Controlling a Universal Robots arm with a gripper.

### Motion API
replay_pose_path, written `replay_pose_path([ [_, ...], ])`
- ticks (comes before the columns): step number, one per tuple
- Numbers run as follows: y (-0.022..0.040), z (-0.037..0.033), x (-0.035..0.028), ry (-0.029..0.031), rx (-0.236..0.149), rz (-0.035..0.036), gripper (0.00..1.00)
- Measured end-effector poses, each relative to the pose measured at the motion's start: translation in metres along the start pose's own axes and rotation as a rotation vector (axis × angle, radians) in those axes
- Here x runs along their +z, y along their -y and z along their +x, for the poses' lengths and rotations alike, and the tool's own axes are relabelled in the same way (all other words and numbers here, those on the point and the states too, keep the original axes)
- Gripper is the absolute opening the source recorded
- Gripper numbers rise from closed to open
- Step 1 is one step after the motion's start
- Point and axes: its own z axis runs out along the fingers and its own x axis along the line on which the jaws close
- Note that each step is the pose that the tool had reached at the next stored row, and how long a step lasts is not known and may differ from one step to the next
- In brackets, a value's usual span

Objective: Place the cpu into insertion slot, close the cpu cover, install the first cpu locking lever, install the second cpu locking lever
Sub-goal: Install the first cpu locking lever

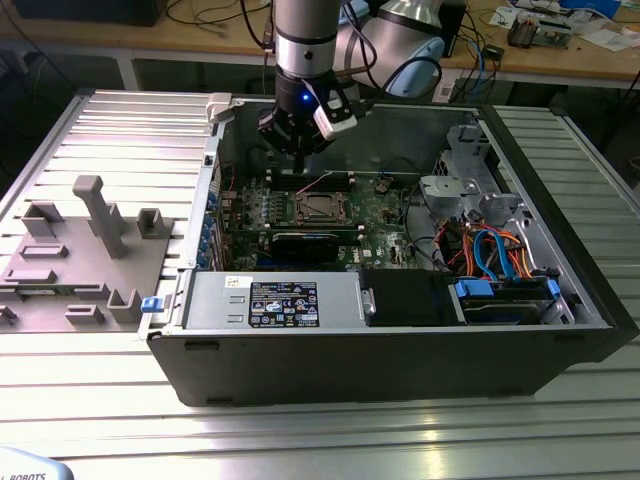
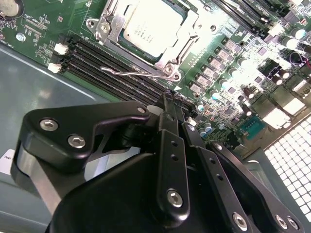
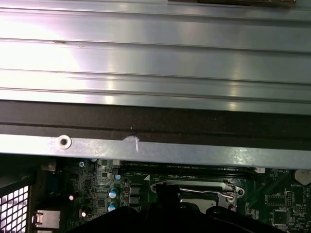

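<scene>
Evidently the cpu (image 2: 151, 30) is seated in the insertion slot (image 2: 170, 68), and the cpu cover (image 2: 108, 30) lies flat over its edges. Judgement: lever installation is the step in hand. One wire locking lever (image 2: 136, 73) stands up, slanting away from the socket edge; it is unhooked. The gripper (image 2: 167, 104) hovers at 12 o'clock of the socket in the exterior view, fingers clenched together on nothing. The lever work calls for a fine fingertip approach. Memory slots (image 2: 97, 60) lie between gripper and lever; the expansion card (image 1: 305, 243) sits at 6 o'clock.
</scene>
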Motion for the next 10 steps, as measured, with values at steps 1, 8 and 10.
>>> replay_pose_path([
  [1,0.0000,0.0000,0.0003,0.0000,0.000,0.0000,0.11],
  [8,0.0001,0.0000,0.0013,0.0000,0.000,-0.0001,0.11],
  [10,0.0001,0.0000,0.0016,0.0000,0.000,0.0000,0.11],
])
